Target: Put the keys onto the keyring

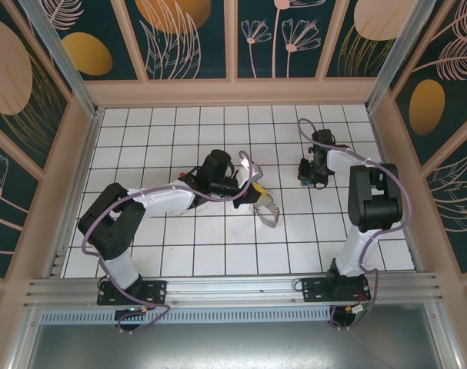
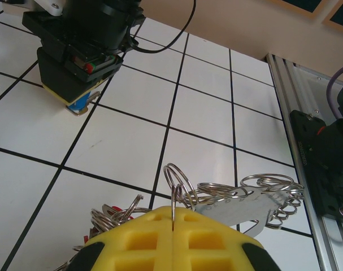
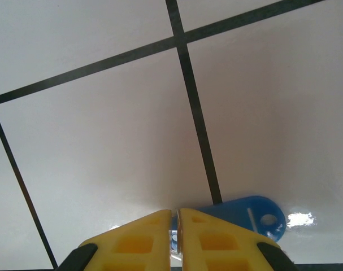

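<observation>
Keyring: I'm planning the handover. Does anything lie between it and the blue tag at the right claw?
Nothing visible does. Only bare white tiles separate the keyring, pinched in the left claw, from the blue tag at the right claw.

Top view is bright with flat overhead light. The white tabletop is near blown out, with short soft shadows under the arms and a slight wide-angle lean in the frame posts. Left wrist view: tiles crisp, cooler cast at far left, small glints on the keyring, yellow left tool soft at the lens. Right wrist view: warmer and pinkish, broad soft shadow low centre, hard glare patch just right of the blue tag, right tool blurred at the bottom.
</observation>
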You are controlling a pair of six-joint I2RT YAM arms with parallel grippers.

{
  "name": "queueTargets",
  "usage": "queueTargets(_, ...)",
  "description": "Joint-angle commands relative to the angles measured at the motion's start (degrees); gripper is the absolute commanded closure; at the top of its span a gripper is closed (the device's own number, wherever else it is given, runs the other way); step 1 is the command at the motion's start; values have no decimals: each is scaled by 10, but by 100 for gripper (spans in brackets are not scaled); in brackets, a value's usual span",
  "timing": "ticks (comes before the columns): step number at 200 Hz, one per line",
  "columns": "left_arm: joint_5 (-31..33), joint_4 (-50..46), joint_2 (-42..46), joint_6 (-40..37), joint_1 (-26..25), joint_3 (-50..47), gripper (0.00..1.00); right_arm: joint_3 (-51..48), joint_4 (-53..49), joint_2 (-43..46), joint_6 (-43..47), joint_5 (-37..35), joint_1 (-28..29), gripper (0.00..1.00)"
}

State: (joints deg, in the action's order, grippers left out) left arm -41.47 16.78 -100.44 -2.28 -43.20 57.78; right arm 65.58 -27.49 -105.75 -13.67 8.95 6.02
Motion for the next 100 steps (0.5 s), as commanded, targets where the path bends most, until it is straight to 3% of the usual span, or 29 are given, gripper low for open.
queueTargets(1, -7, 0, 0, -5, -6, 17, 100, 11, -21, -10, 1, -15, 4, 87)
queueTargets(100, -7, -2, 2, -6, -6, 16, 100, 13, -19, 9, 0, -14, 4, 87)
